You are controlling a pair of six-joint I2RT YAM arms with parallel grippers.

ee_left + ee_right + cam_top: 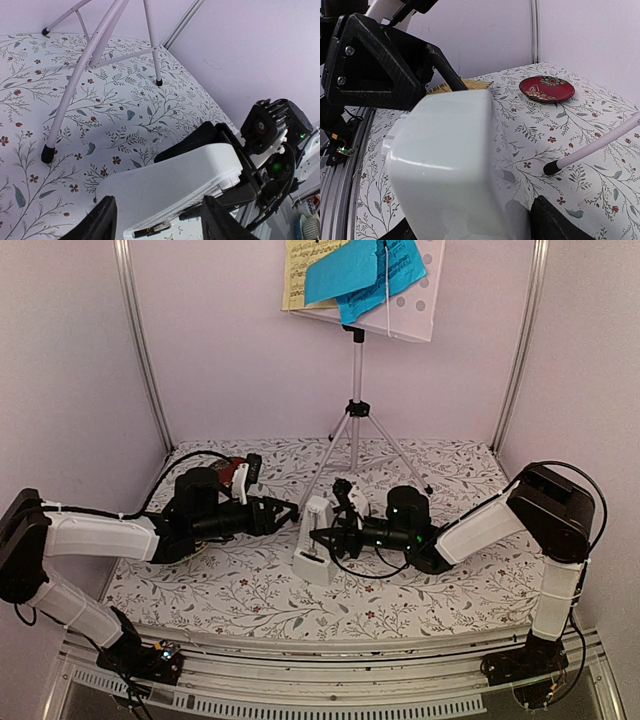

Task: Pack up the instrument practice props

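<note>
The white pyramid metronome stands mid-table, a little tilted. My right gripper is shut on its sides; in the right wrist view the metronome fills the space between the fingers. My left gripper is open just left of it, and in the left wrist view the metronome lies between its spread fingertips. The music-stand desk stands at the back on silver tripod legs, holding blue sheets and a pale-yellow sheet.
The round red dish lies at the back left, partly behind my left arm. An edge of the yellow woven tray shows behind my left gripper. A tripod foot rests close to the metronome. Pink walls enclose the table.
</note>
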